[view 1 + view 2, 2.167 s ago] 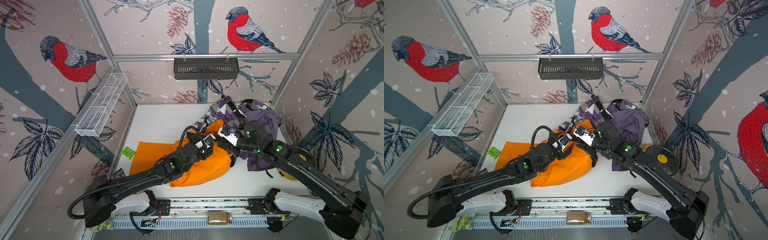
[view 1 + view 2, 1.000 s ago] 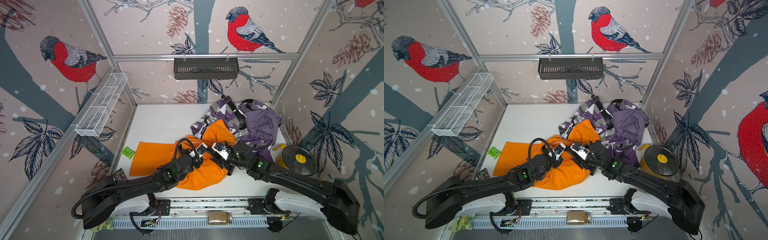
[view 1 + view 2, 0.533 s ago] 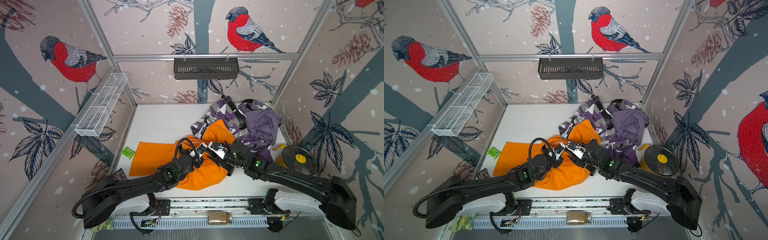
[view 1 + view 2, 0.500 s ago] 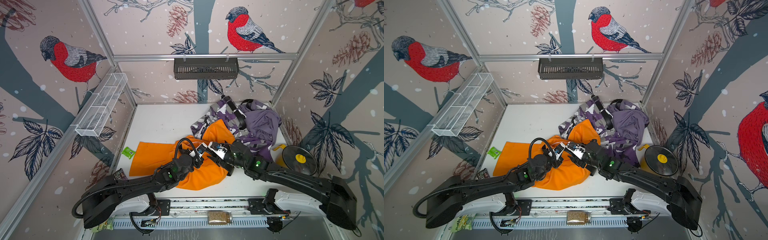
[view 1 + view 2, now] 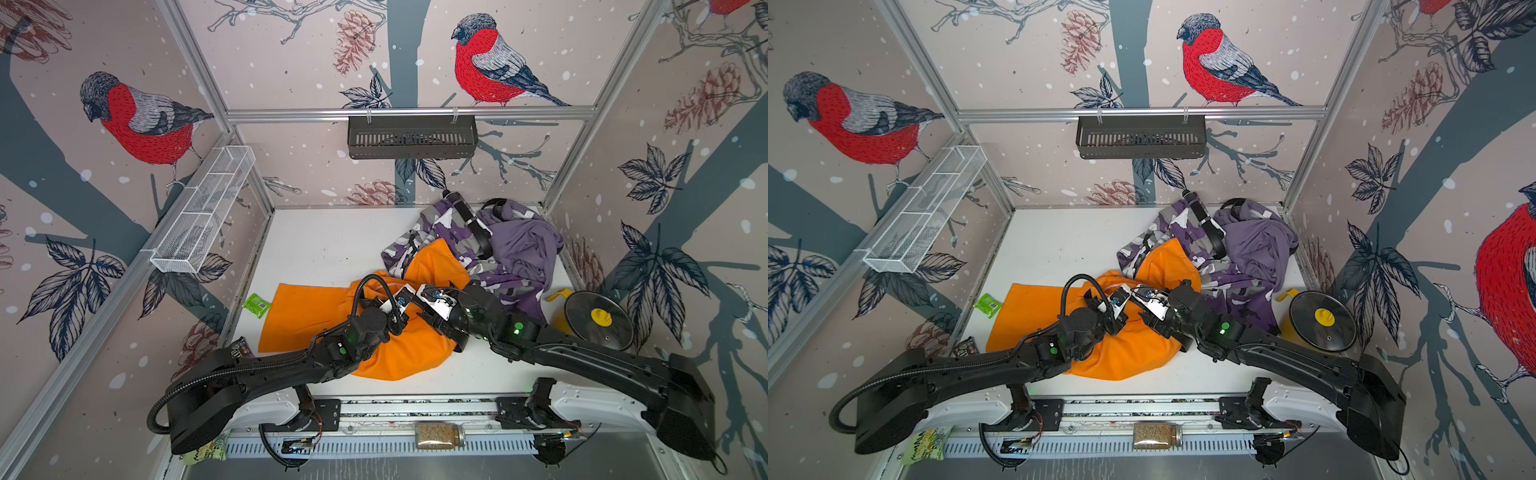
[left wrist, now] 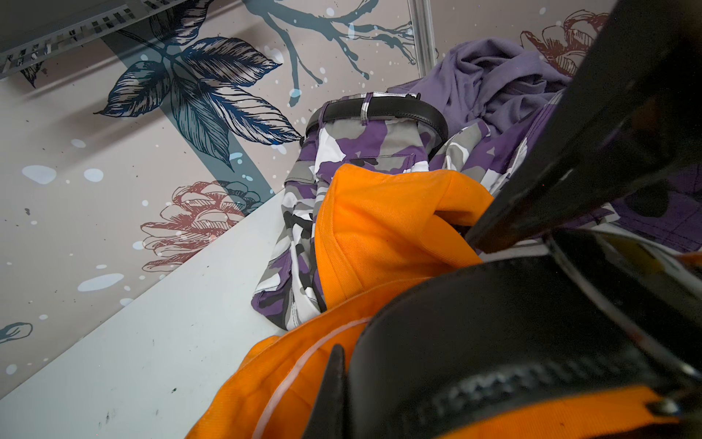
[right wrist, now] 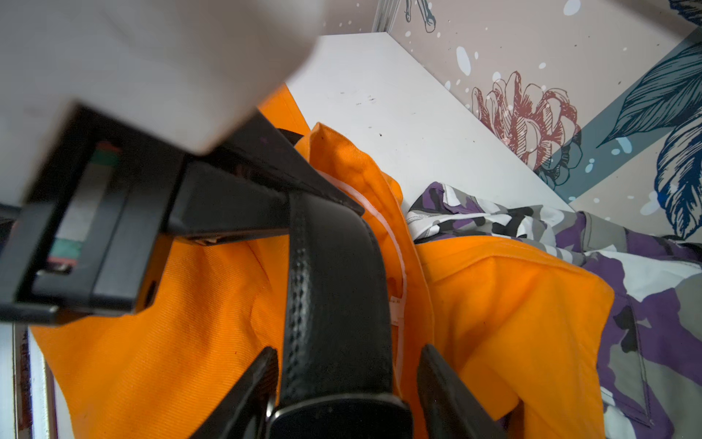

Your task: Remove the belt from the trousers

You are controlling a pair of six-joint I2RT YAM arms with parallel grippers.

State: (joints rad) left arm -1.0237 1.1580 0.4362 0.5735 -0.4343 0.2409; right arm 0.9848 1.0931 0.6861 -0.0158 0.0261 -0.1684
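Top views both show the two arms meeting over the orange trousers [image 5: 307, 316] on the counter [image 5: 324, 249], with wrist housings hiding the jaws. Left wrist view: the black belt [image 6: 494, 334] looms blurred and cut off. Right wrist view: the left gripper [image 7: 292, 213] pinches the belt in its jaws; the right gripper [image 7: 347, 349] has its jaws spread astride it, and the buckle [image 7: 338, 418] is partly cropped.

green packet [image 5: 257, 304] | glass lid [image 5: 582, 320] | jar [image 5: 439, 435] | wire basket [image 5: 203, 212] | black rack [image 5: 411, 137]
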